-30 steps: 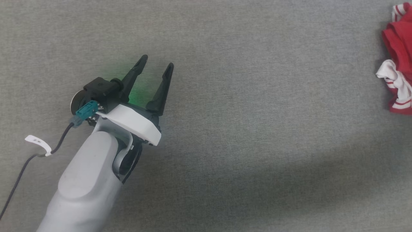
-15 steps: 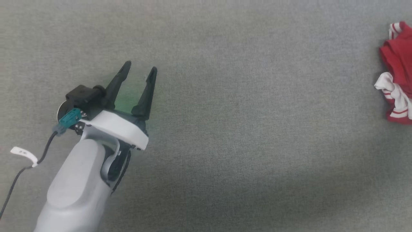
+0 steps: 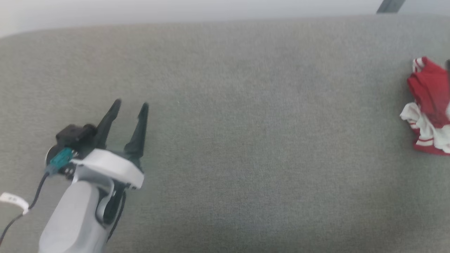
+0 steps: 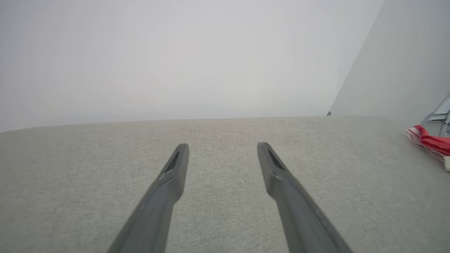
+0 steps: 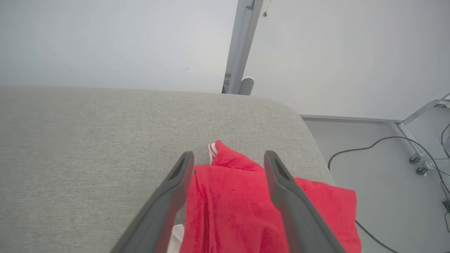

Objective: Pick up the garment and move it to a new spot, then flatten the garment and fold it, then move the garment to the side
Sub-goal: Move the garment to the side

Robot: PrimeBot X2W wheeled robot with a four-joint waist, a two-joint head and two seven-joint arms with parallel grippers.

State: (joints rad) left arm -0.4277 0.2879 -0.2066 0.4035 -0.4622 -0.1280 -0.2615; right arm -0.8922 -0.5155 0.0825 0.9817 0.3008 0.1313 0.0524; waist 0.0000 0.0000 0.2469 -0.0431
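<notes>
The garment [image 3: 427, 105] lies crumpled at the far right of the grey padded surface [image 3: 246, 123], bright red with white striped cuffs. In the right wrist view my right gripper [image 5: 228, 154] is open just over the garment [image 5: 232, 200], with red fabric showing between and under its two fingers; I cannot tell whether they touch it. My left gripper [image 3: 131, 103] stands open and empty at the lower left, far from the garment. The left wrist view shows the left gripper [image 4: 222, 145] over bare surface, with the garment [image 4: 430, 142] at the right edge.
The padded surface ends at a far edge [image 3: 211, 21] against a pale wall, and its rounded right corner [image 5: 299, 112] lies close to the garment. Beyond that corner are a metal post [image 5: 242, 45], a floor cable [image 5: 369, 147] and a wheeled frame leg [image 5: 418, 140].
The head camera has tilted up, bringing the surface's far edge into view. The left gripper has drawn left, farther from the garment, and stays open. The garment lies as before.
</notes>
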